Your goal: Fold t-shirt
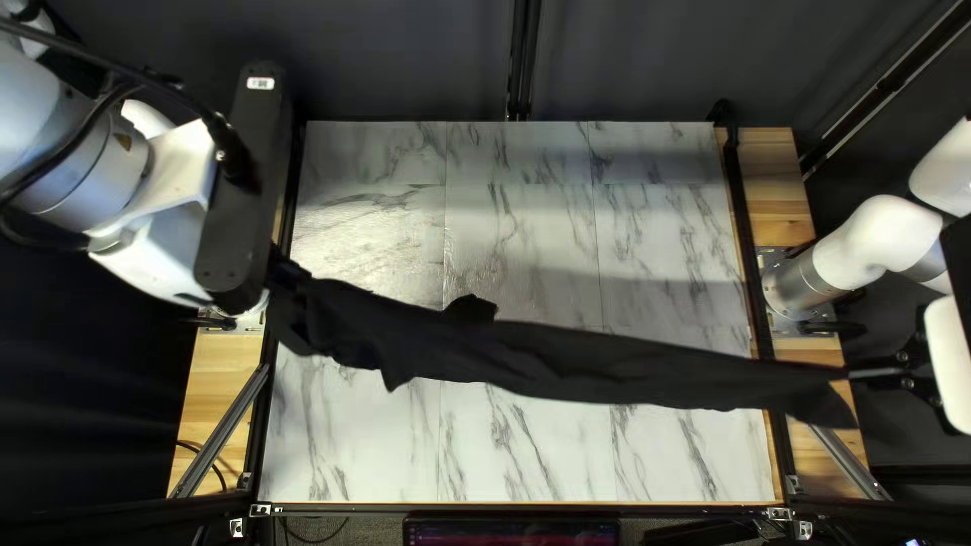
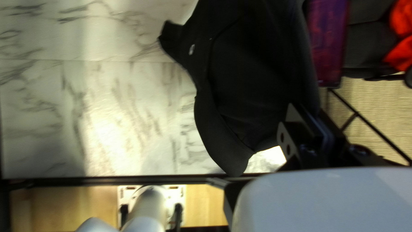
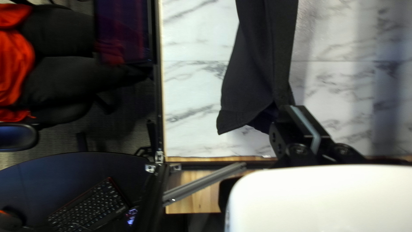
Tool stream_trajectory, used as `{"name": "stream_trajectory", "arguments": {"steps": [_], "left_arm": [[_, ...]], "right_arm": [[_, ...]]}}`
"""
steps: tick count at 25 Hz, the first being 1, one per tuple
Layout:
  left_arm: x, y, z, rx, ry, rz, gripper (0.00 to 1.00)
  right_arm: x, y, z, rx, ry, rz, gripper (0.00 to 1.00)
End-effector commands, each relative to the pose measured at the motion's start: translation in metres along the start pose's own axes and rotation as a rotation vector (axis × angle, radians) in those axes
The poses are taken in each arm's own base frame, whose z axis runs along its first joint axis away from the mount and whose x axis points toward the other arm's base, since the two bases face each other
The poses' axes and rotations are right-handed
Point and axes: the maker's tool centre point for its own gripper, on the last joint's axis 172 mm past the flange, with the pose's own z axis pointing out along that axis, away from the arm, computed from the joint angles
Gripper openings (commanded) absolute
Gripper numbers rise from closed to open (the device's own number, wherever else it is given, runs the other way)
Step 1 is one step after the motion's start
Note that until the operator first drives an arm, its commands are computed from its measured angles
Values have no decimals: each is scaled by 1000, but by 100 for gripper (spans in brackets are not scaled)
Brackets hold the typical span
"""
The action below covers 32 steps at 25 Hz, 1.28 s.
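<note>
The black t-shirt [image 1: 566,362] hangs stretched in a long, narrow band above the table, between my two grippers. In the top left view my left gripper [image 1: 284,271] holds its bunched end beside the table's left edge, the fingertips mostly hidden. My right gripper [image 1: 852,374] grips the other end past the right edge, where a corner droops. From the left wrist, the shirt [image 2: 257,73] spreads ahead of the gripper [image 2: 307,114], shut on its edge. In the right wrist view the gripper [image 3: 291,110] is shut on a corner of the shirt [image 3: 257,73], with a loose flap beside it.
Beneath the shirt lies the marble-patterned table [image 1: 384,455], framed by dark rails [image 1: 743,233]. A monitor [image 1: 511,531] stands at the near edge. A seated person in red [image 3: 17,64] is beyond that edge, with a keyboard [image 3: 92,210] on a dark desk nearby.
</note>
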Motion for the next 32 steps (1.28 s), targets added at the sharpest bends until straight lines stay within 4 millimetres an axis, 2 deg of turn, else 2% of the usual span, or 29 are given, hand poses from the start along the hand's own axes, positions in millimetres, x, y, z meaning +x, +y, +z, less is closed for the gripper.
{"name": "stream_trajectory", "arguments": {"steps": [1,8,11,17,22,27,29,32], "left_arm": [[5,24,-2,-77,0,-10,0],[23,55,-23,-183,45,-35,0],[26,70,-25,-211,65,-36,0],[23,100,-22,-264,113,-37,0],[24,104,-22,-318,197,-76,0],[18,109,-11,-348,270,-136,0],[15,118,-4,-353,278,-144,0],[10,142,4,-364,284,-142,0]], "right_arm": [[9,-16,-2,47,26,-12,0],[22,-31,-10,80,73,-39,0],[23,-34,-11,82,84,-46,0],[24,-40,-11,87,94,-58,0],[27,-40,-12,96,100,-58,0],[30,-52,-2,121,112,-69,0],[31,-58,2,130,112,-73,0],[31,-72,7,145,117,-81,0]]}}
